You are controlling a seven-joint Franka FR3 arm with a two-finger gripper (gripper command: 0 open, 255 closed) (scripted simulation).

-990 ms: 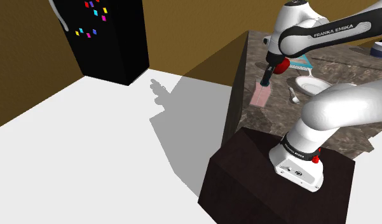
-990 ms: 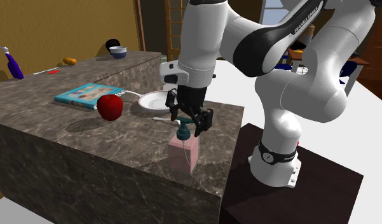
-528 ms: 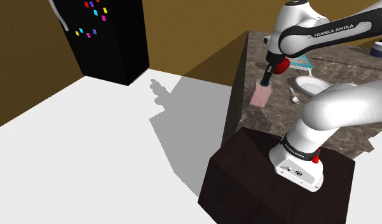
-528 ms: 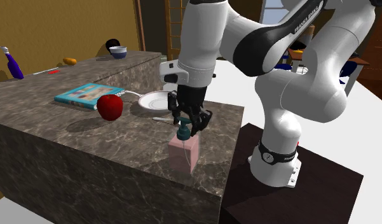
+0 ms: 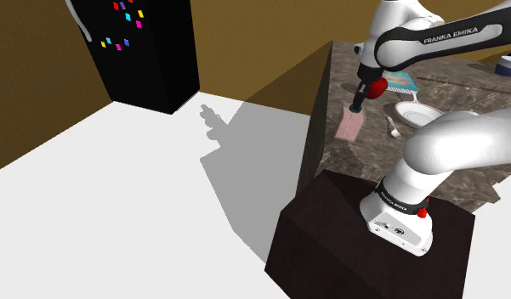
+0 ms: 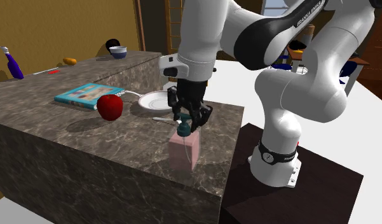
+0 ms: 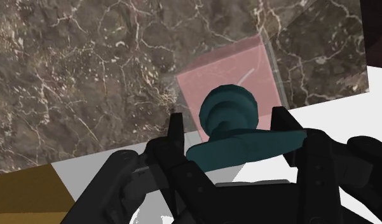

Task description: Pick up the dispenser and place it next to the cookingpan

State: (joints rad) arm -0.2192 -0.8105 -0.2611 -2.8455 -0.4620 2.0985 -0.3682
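The dispenser (image 6: 185, 151) is a clear pink square bottle with a teal pump head (image 7: 229, 114). It is at the near corner of the dark marble counter (image 6: 68, 127), close to the edge by the stand. My gripper (image 6: 187, 123) comes straight down on it and is shut on the pump neck, one black finger (image 7: 177, 135) on each side. In the shoulder view the dispenser (image 5: 351, 126) hangs below the gripper (image 5: 356, 106) at the counter's near end. A dark round thing (image 6: 112, 43) at the counter's far end may be the pan; I cannot tell.
A red apple (image 6: 110, 106), a blue book (image 6: 88, 95), a white plate (image 6: 154, 100) and a white spoon (image 6: 161, 119) lie just behind the dispenser. A bowl (image 6: 118, 51), an orange item (image 6: 70, 61) and a purple bottle (image 6: 11, 63) are further back. The counter edge drops off beside the dispenser.
The fingers have closed in on the pump neck, and the hand has risen slightly with the dispenser following it.
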